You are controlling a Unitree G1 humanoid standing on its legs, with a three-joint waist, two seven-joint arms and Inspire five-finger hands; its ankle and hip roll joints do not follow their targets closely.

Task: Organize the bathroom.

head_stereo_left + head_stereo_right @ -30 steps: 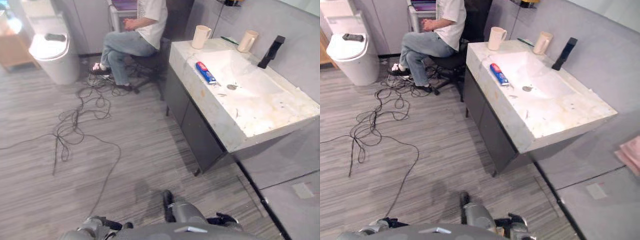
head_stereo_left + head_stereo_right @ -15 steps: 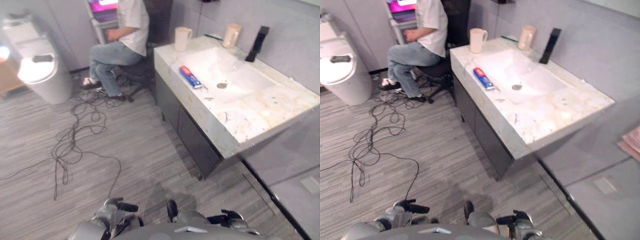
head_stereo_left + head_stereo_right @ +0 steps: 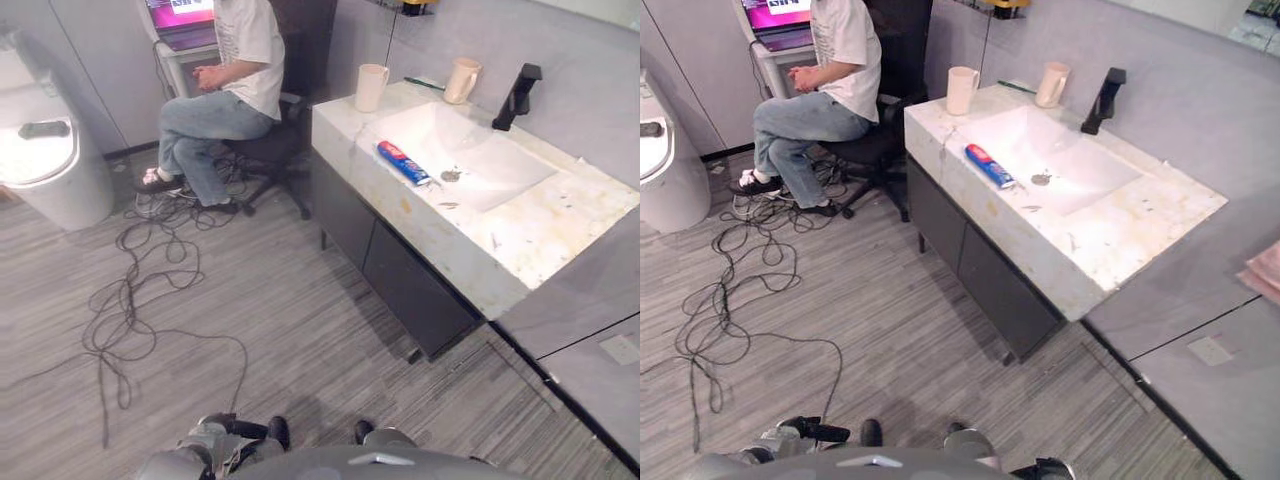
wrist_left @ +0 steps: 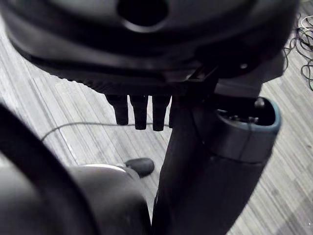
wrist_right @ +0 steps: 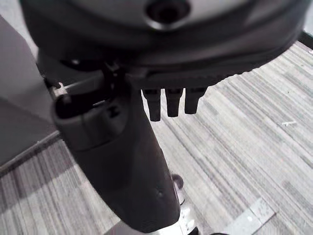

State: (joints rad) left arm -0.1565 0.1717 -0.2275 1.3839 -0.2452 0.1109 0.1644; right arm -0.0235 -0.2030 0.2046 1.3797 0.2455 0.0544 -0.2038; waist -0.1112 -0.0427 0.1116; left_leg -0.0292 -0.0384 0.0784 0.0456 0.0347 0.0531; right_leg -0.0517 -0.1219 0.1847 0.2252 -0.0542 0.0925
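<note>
While both hands hang low over the floor [image 3: 300,330], the vanity [image 3: 470,210] stands in the upper right of the frame against the grey wall. Its marble tabletop [image 3: 560,225] holds a white sink [image 3: 480,160], and a toothpaste tube [image 3: 403,162] lies on the sink's left rim, near the drain [image 3: 451,176]. One cup [image 3: 371,88] stands at the tabletop's far left corner; a second cup [image 3: 463,80] stands further right by the wall, with a toothbrush [image 3: 425,83] lying between the two. A black faucet [image 3: 515,96] rises at the sink's back edge, right of the second cup. Dark cabinet doors [image 3: 400,275] sit under the tabletop.

The left hand [image 4: 142,110] shows in its wrist view with its fingers [image 4: 139,115] hanging straight and relaxed, thumb [image 4: 205,166] apart from them, holding nothing; striped floor lies beyond. The right hand [image 5: 168,100] shows likewise in its own wrist view: fingers [image 5: 168,103] straight down, thumb [image 5: 127,166] apart, nothing in its grasp.

At the top centre of the frame a person [image 3: 225,90] sits on a black chair [image 3: 270,150], facing a laptop [image 3: 185,20] on a stand. A white toilet [image 3: 45,165] stands at the upper left, with a dark remote [image 3: 42,129] on its lid. Loose cables [image 3: 140,290] trail across the floor at the left.
</note>
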